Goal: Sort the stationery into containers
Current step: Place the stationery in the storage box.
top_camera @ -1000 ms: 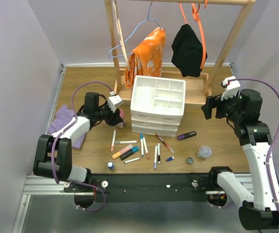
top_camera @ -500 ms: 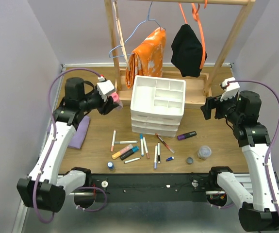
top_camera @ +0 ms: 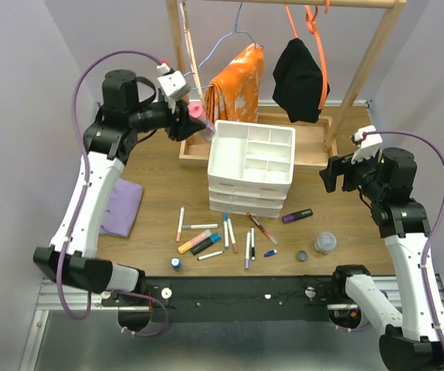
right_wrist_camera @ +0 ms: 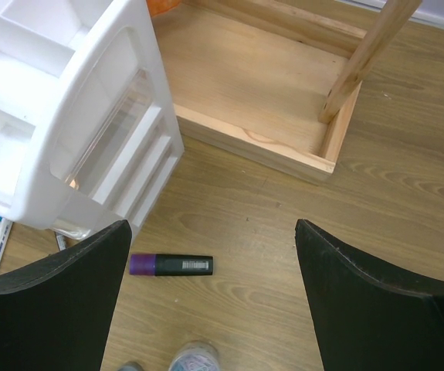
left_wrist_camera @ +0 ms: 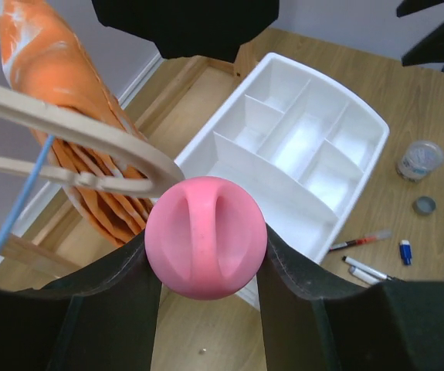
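Note:
My left gripper (top_camera: 193,119) is shut on a pink-capped bottle (top_camera: 197,113), held in the air at the back left corner of the white divided tray (top_camera: 214,151). In the left wrist view the pink cap (left_wrist_camera: 205,236) sits tight between both fingers, with the tray (left_wrist_camera: 223,107) below and to the right. Several pens (top_camera: 206,236) lie on the table in front of the drawer unit, along with a blue-capped bottle (top_camera: 176,263). My right gripper (top_camera: 331,174) hangs open right of the unit, above a purple-capped black marker (right_wrist_camera: 171,265). A clear bottle (top_camera: 325,243) stands nearby.
The wooden clothes-rack base (top_camera: 314,143) lies behind the tray, with an orange cloth (top_camera: 233,89) and a black garment (top_camera: 300,77) hanging over it. A rack upright (top_camera: 181,62) stands close to my left gripper. A purple cloth (top_camera: 121,207) lies at the left. A grey cap (top_camera: 302,255) rests beside the clear bottle.
My left arm has lifted the pink-capped bottle from the table left of the drawer unit, up and back to the tray's back left corner. The right arm has not moved.

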`<state>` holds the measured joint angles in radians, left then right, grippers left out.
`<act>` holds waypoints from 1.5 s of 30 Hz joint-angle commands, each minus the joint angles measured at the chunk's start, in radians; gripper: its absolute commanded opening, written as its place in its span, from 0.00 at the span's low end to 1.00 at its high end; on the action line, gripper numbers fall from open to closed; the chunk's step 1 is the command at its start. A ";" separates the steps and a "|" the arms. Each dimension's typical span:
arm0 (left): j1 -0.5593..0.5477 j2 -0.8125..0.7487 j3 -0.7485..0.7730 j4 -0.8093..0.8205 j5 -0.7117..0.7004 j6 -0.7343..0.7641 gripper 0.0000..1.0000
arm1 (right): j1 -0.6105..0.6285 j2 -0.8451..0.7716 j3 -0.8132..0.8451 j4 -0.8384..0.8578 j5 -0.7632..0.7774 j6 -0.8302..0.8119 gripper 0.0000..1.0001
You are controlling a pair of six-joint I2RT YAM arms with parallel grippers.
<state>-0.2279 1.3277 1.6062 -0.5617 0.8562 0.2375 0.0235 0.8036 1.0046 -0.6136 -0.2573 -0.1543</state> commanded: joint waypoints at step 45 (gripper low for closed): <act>-0.315 0.323 0.143 0.046 -0.579 0.013 0.44 | -0.010 -0.099 -0.086 -0.006 0.052 -0.016 0.94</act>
<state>-0.5426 1.6379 1.7103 -0.5453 0.2977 0.2806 0.0185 0.7074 0.9291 -0.6228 -0.2241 -0.1585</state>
